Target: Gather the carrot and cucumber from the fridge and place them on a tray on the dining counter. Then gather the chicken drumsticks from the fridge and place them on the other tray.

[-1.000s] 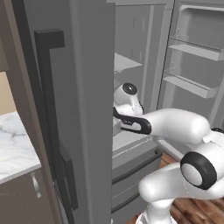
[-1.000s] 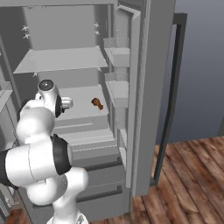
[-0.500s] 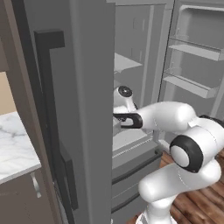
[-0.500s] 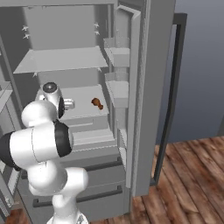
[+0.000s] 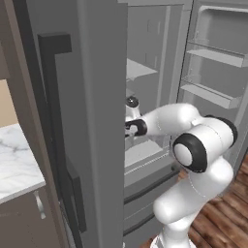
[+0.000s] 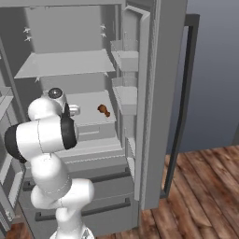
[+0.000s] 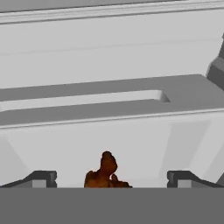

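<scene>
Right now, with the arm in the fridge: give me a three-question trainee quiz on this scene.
1. True or false: the end effector is shut on the drumstick.
2. Where does the drumstick lie?
A. on a fridge shelf
B. in a door bin
C. on the wood floor
3. Fill in: in the hand view the drumstick sits ____ the two fingertips.

Key
1. False: the fingertips stand wide apart, nothing held.
2. A
3. between
</scene>
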You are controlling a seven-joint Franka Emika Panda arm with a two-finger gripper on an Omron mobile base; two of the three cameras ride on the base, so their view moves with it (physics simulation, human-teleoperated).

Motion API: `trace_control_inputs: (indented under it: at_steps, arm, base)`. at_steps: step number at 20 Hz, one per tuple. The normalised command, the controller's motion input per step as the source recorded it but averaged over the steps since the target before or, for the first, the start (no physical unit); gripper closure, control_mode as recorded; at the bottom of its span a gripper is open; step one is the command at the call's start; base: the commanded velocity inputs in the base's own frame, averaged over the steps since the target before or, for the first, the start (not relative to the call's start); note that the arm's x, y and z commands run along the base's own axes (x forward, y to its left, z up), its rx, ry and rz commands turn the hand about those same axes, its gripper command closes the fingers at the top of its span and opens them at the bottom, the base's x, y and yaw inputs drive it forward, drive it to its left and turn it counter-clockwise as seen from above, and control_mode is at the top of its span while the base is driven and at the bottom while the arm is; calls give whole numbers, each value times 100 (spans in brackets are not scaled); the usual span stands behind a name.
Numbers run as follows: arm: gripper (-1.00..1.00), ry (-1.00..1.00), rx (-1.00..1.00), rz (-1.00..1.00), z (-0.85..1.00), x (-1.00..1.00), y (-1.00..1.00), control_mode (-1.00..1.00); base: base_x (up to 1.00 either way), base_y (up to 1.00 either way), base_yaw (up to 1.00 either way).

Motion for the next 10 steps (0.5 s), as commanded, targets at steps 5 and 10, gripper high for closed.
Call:
trace_control_inputs:
  at_steps: [5, 10]
  arm:
    - [-100, 5, -3, -1, -22, 41, 11, -100]
    - [-100, 3, -3, -2, -20, 41, 5, -100]
  base:
    - [0, 0, 0]
    - [0, 0, 0]
